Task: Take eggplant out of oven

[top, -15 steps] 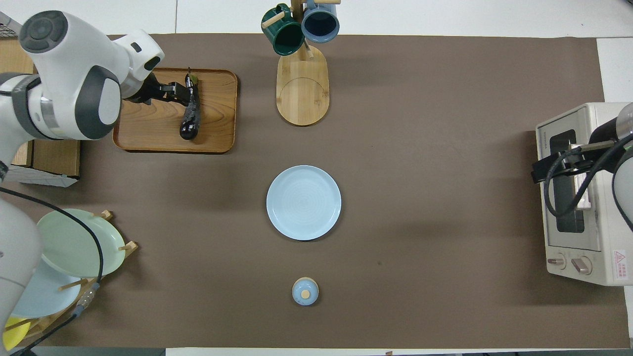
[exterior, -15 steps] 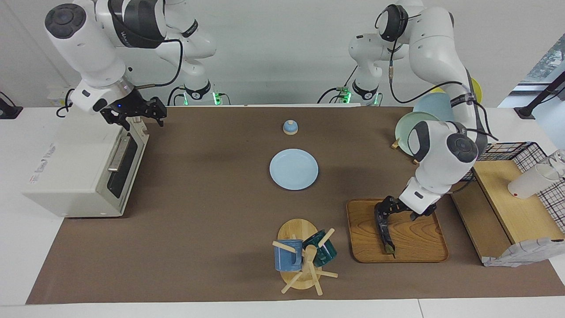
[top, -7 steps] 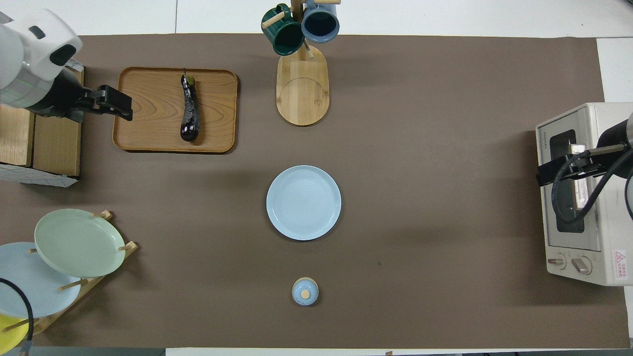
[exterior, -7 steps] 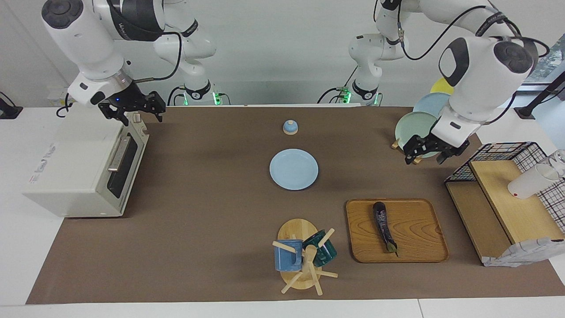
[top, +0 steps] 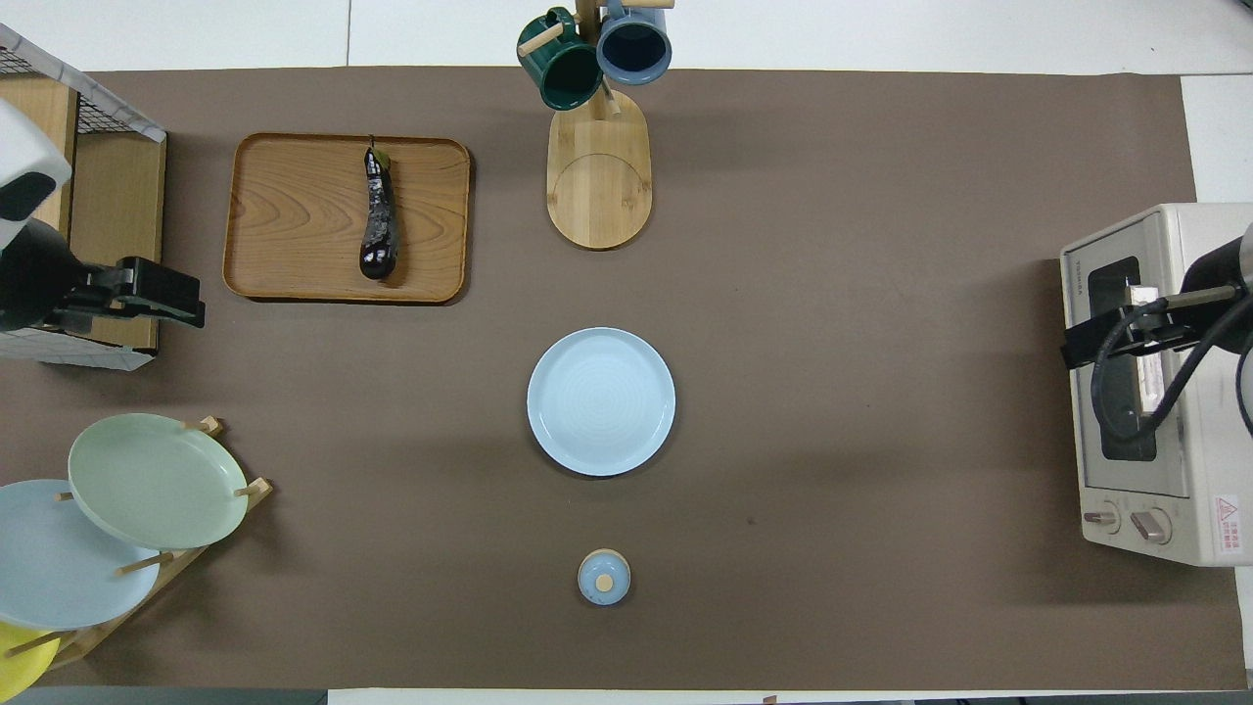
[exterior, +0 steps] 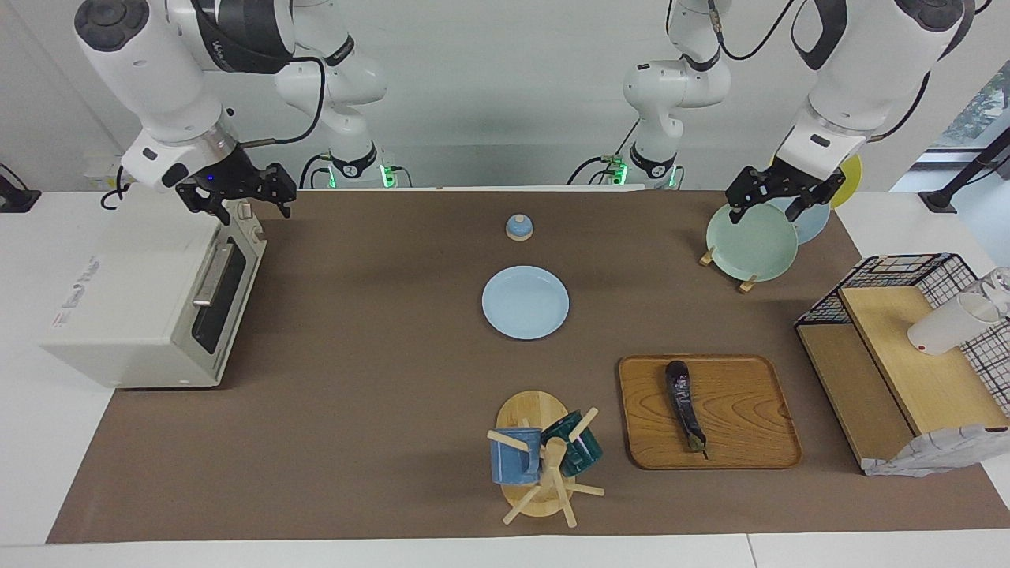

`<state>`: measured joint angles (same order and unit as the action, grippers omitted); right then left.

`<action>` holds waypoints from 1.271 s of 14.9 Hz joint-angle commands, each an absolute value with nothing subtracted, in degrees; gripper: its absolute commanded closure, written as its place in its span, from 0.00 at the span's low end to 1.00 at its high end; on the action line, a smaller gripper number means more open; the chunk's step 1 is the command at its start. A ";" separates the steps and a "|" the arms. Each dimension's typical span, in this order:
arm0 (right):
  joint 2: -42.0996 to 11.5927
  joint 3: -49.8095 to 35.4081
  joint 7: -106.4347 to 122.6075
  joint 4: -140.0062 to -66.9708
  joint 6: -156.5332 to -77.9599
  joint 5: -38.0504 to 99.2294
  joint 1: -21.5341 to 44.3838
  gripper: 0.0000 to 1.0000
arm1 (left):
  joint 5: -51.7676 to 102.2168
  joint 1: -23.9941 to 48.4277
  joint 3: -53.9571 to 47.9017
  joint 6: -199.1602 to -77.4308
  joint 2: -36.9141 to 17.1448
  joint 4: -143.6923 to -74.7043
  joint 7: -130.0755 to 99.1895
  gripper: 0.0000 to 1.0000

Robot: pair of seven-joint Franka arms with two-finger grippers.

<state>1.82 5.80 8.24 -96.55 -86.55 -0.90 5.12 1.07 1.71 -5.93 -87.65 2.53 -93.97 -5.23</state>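
The right hand (exterior: 237, 201) is hanging released and empty over the top front corner of the oven (exterior: 150, 304), whose door is sitting closed below it. The left hand (exterior: 777, 197) is hovering released, gripping nothing, near the green plate (exterior: 750, 243) in the plate rack. The eggplant (exterior: 685, 404) is lying well apart from both hands, on the wooden tray (exterior: 742, 418), farther from the robots than the left hand.
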 commanded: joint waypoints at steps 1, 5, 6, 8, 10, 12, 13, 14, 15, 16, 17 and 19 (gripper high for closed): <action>2.64 5.71 7.65 -97.03 -85.87 0.26 4.83 0.00 | -0.09 1.93 -6.33 -89.03 6.76 -101.15 -6.07 0.00; 2.55 5.71 7.65 -97.03 -85.87 0.26 4.83 0.00 | 3.15 2.20 -6.07 -87.98 6.24 -100.38 -6.50 0.00; 2.55 5.71 7.65 -97.03 -85.87 0.26 4.83 0.00 | 3.25 2.63 -5.54 -86.85 5.72 -97.93 -6.50 0.00; 2.64 5.71 7.65 -97.03 -85.87 0.26 4.83 0.00 | 2.64 2.99 -5.10 -81.33 2.48 -90.57 -6.50 0.00; 2.55 5.71 7.65 -97.03 -85.87 0.26 4.83 0.00 | 2.55 2.99 -5.10 -79.37 2.02 -88.86 -6.33 0.00; 2.64 5.71 7.65 -96.94 -85.87 0.26 4.83 0.00 | 2.64 2.99 -5.18 -80.33 2.55 -90.78 -5.98 0.00; 2.55 5.71 7.65 -97.03 -85.87 0.26 4.83 0.00 | 2.64 2.99 -5.19 -80.94 2.64 -91.40 -5.98 0.00; 2.55 5.71 7.65 -96.94 -85.87 0.26 4.83 0.00 | 2.64 2.99 -5.19 -81.03 2.72 -91.84 -5.89 0.00; 2.55 5.71 7.65 -97.03 -85.87 0.26 4.83 0.00 | 2.64 2.99 -5.19 -80.86 2.64 -92.02 -5.89 0.00; 2.55 5.71 7.65 -97.03 -85.87 0.26 4.83 0.00 | 2.64 2.99 -5.19 -81.21 2.64 -92.89 -5.89 0.00; 2.55 5.71 7.65 -97.03 -85.87 0.26 4.83 0.00 | 2.64 2.99 -5.19 -81.47 2.64 -93.25 -5.89 0.00; 2.55 5.71 7.65 -97.03 -85.87 0.26 4.83 0.00 | 2.64 2.99 -5.19 -81.21 2.20 -92.47 -5.98 0.00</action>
